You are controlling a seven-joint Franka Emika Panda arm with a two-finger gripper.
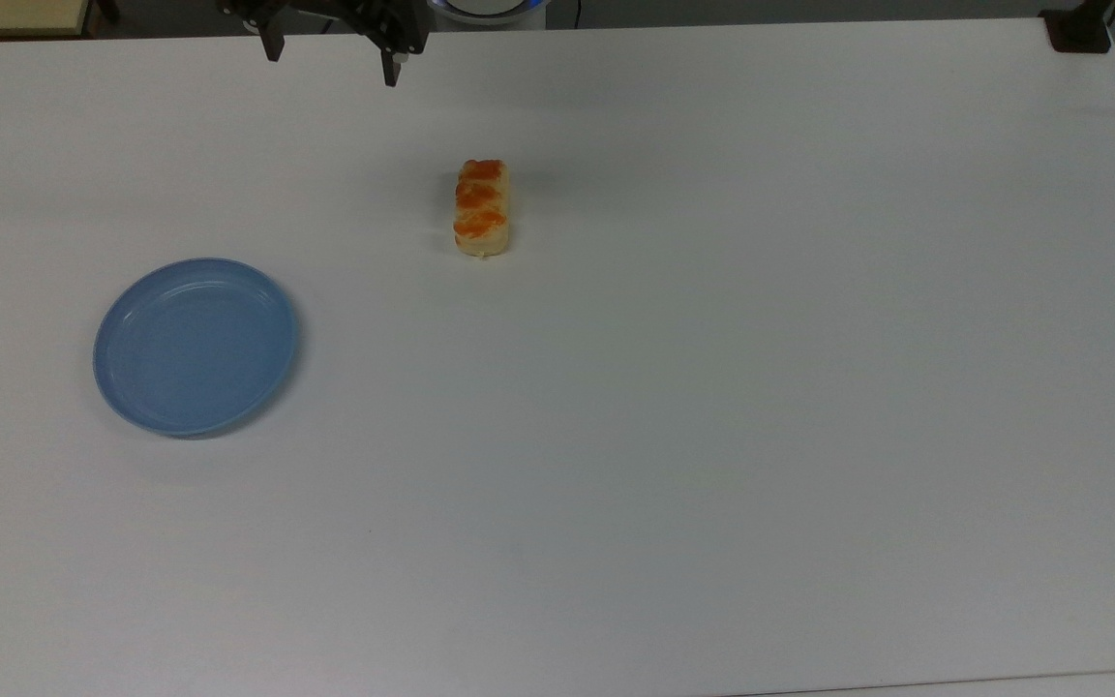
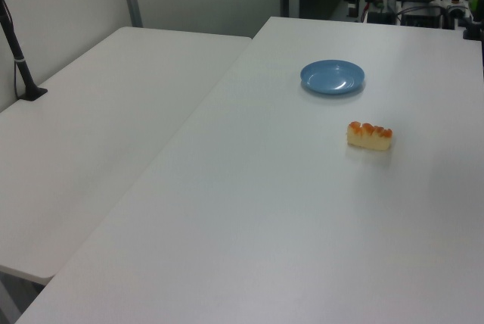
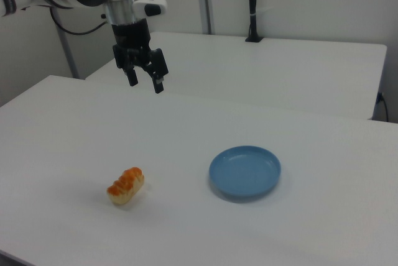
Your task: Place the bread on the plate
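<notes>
Inspector: Claw status first. Gripper (image 3: 145, 82) hangs in the air above the table (image 1: 712, 436), fingers spread wide apart, nothing between them. In the top view it sits at the upper edge (image 1: 330, 58), beyond the bread and toward the top view's left.

Clerk: And the bread?

Inspector: Bread (image 1: 482, 207) lies flat on the bare table, glazed bumps upward, untouched. The right view shows it (image 3: 125, 186) well below and clear of the fingers, with no contact.

Clerk: The plate?

Inspector: Plate (image 1: 195, 346) is upright on the table and carries nothing. It stands well apart from the bread, toward the top view's lower left; in the left view it (image 2: 332, 77) lies beyond the bread (image 2: 369, 135).

Clerk: Progress, then?

Inspector: My assessment: nothing completed. Approach, descent, grasp, transfer and release all remain. The claw is ready to take the loaf but has not yet reached it.
</notes>
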